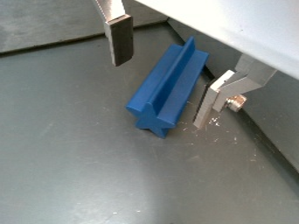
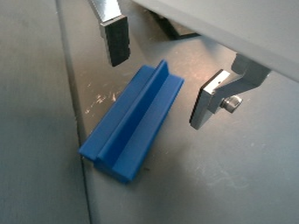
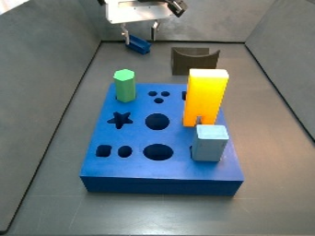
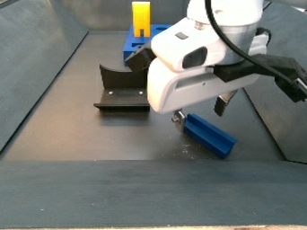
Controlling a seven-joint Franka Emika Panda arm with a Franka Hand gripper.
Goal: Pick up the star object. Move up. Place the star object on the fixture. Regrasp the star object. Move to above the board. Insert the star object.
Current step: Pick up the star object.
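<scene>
The star object (image 1: 170,87) is a dark blue peg with a star-shaped end, lying on its side on the grey floor near the back wall (image 3: 140,43). My gripper (image 1: 167,74) hangs open right over it. One of the fingers (image 1: 119,42) stands on each side of the peg without touching it, as the other wrist view shows too (image 2: 135,118). In a side view the gripper (image 4: 199,113) sits just above the peg (image 4: 211,135). The fixture (image 3: 191,60) stands to the side. The bright blue board (image 3: 138,164) lies in the middle of the floor.
On the board stand a green hexagonal peg (image 3: 124,85), a tall yellow block (image 3: 205,95) and a pale blue cube (image 3: 211,142). Grey walls enclose the floor, and one wall (image 1: 251,35) runs close behind the gripper. The fixture (image 4: 120,90) sits beside the arm.
</scene>
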